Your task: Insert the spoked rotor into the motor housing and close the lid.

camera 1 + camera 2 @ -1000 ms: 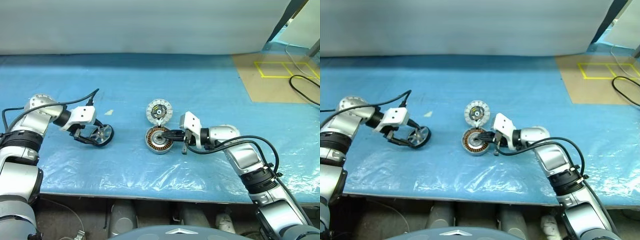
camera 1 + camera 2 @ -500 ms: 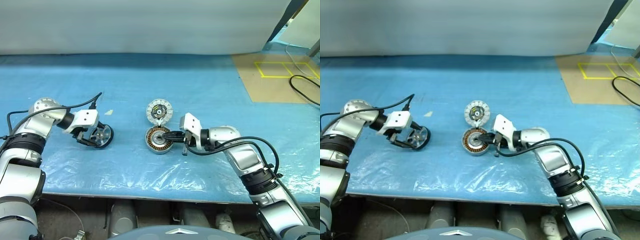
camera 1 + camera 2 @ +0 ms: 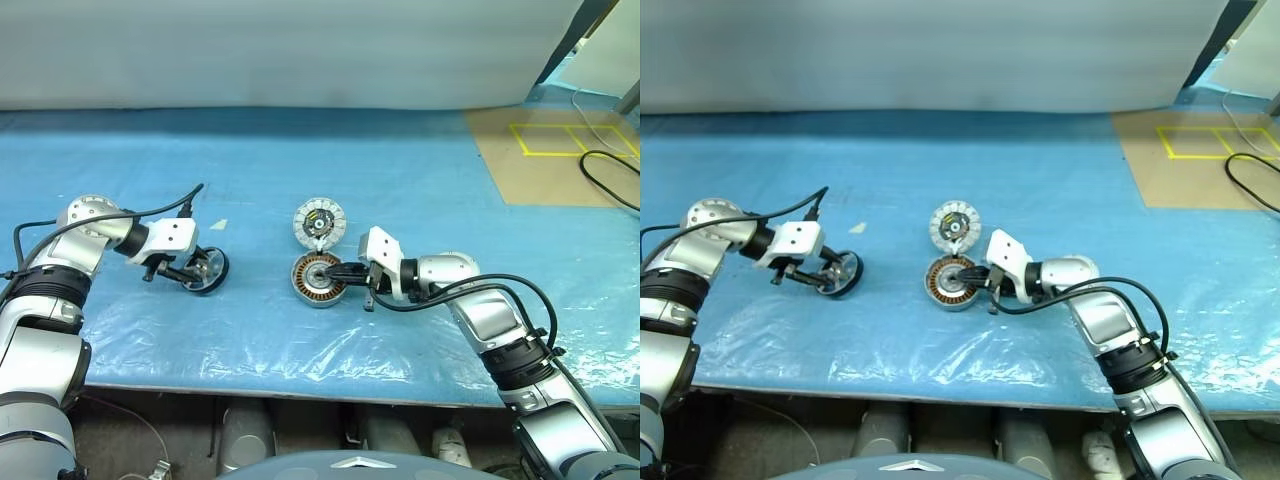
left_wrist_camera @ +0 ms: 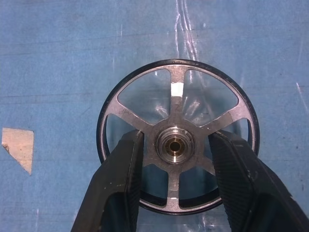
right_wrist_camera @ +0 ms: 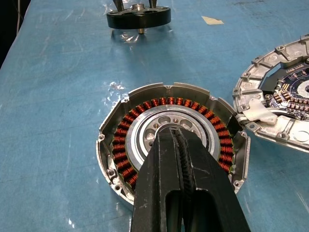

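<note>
On blue sheet (image 3: 420, 170), one spoked rotor (image 3: 205, 269), one motor housing (image 3: 317, 279), one lid (image 3: 318, 220)

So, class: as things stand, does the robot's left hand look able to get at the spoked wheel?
Probably yes. The left hand already has its fingers either side of the spoked wheel at its hub, with the hub between them.

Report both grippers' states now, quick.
Left gripper: jaws partly open, astride the spoked rotor's hub; a firm grip cannot be told.
Right gripper: shut, holding nothing, over the motor housing.
</note>
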Tool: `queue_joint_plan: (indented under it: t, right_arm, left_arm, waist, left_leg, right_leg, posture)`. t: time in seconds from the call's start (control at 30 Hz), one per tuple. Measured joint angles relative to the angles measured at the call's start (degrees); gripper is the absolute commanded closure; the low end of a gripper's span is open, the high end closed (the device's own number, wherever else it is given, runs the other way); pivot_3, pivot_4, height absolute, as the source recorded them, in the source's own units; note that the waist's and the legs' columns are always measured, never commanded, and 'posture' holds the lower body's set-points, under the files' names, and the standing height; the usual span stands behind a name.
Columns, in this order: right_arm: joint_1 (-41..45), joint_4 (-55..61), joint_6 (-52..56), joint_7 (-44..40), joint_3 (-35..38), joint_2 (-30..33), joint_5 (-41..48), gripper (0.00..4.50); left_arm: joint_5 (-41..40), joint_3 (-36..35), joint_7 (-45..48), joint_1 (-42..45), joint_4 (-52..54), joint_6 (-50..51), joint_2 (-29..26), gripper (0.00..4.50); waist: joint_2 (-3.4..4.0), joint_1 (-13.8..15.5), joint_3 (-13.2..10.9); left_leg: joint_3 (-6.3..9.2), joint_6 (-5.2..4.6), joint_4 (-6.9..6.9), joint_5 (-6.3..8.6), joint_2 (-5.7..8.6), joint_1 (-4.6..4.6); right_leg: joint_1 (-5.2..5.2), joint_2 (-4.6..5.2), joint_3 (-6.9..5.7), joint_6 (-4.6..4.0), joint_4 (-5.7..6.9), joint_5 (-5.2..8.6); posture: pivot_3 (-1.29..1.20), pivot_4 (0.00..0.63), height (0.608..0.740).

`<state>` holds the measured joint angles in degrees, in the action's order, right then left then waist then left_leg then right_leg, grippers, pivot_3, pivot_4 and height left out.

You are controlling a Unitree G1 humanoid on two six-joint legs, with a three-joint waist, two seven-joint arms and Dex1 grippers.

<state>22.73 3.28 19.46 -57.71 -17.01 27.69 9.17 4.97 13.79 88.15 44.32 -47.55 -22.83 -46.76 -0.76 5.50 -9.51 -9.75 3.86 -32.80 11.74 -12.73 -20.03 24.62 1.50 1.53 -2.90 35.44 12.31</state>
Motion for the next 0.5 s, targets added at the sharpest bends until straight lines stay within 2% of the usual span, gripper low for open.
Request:
queue_joint_plan:
  t: [0.3, 0.5]
  right_arm:
    - [-0.01, -0.02, -0.01, -0.72, 0.33, 0.4, 0.37, 4.5]
    - [0.01, 0.11, 1.27, -2.11, 4.56, 2.09, 4.14, 4.5]
  left_arm:
    - [-5.16, -1.57, 1.93, -2.82, 3.16, -0.57, 1.77, 2.33]
    - [-11.55, -5.05, 2.57, -4.15, 12.91, 4.62, 1.48, 2.33]
  waist:
    - [-0.04, 0.07, -0.02]
    - [-0.11, 0.05, -0.07]
  left_leg:
    - [0.0, 0.0, 0.01, 0.0, -0.01, -0.07]
    - [-0.01, 0.0, 0.01, 0.0, -0.01, -0.11]
  right_leg:
    - [0.02, 0.0, -0.02, 0.0, -0.03, 0.0]
    - [0.08, 0.0, -0.02, -0.01, -0.02, 0.0]
  posture:
    - [0.0, 0.15, 0.74]
    - [0.0, 0.15, 0.74]
